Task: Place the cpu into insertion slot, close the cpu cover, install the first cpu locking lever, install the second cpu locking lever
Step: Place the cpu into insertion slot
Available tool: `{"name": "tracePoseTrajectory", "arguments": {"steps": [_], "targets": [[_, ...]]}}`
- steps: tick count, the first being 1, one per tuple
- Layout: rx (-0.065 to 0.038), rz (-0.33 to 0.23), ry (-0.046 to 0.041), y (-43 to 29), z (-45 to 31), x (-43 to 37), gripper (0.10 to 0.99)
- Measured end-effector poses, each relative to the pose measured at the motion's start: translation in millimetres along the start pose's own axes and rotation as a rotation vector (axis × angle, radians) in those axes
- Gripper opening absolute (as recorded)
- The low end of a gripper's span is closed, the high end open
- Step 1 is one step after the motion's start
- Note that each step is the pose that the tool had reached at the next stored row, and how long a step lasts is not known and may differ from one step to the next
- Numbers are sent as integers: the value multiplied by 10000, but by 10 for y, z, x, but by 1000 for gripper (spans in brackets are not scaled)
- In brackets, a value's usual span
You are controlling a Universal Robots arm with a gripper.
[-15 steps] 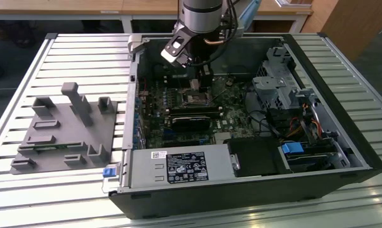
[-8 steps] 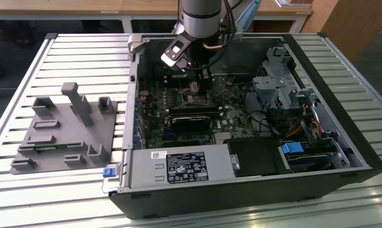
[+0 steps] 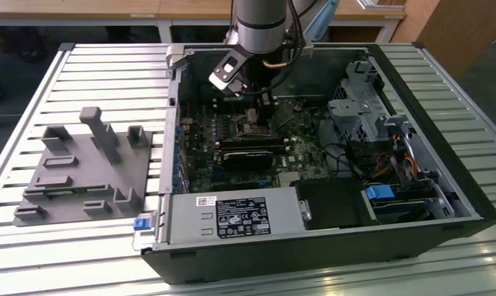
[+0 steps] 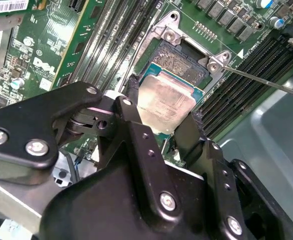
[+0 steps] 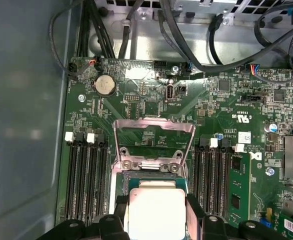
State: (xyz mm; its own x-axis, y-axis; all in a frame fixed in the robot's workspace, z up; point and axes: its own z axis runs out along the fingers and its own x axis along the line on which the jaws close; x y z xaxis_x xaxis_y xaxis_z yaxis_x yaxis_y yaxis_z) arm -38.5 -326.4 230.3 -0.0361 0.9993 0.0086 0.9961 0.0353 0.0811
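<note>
**Gripper [image 4: 165,104] clamped on the cpu [image 4: 169,97] at the insertion slot [image 4: 182,56]**

Black fingers [image 4: 136,125] are seen closest in the second wrist view. They are closed narrowly on two opposite edges of the cpu, so its dull metal top is left bare between them. The cpu is held directly over the insertion slot and partly covers it. The slot's dark far part is left uncovered, and whether the chip is seated or just above cannot be told.

The chip is judged light, thin and stiff, with a smooth top that would offer little purchase. Its underside and the slot's contacts are judged fragile, so a level edge grip with no pressing force is called for.

On the side of the slot away from the gripper, the cpu cover [image 5: 151,121] is stood up open in the first wrist view. A thin locking lever [image 4: 261,80] is angled out from the slot's corner. Long black memory slots [image 5: 86,180] are ranged on both sides of the slot. In the exterior view, the arm [image 3: 260,24] is seen reaching down into the open computer case [image 3: 469,203], where the slot is set.
</note>
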Motion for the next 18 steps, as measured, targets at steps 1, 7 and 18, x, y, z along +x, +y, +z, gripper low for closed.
{"name": "tracePoseTrajectory", "arguments": {"steps": [1, 7, 18], "targets": [[0, 1, 1, 0, 0, 0, 537], [-3, 9, 2, -4, 12, 2, 537], [-2, 160, -15, -34, 130, 46, 537]]}}
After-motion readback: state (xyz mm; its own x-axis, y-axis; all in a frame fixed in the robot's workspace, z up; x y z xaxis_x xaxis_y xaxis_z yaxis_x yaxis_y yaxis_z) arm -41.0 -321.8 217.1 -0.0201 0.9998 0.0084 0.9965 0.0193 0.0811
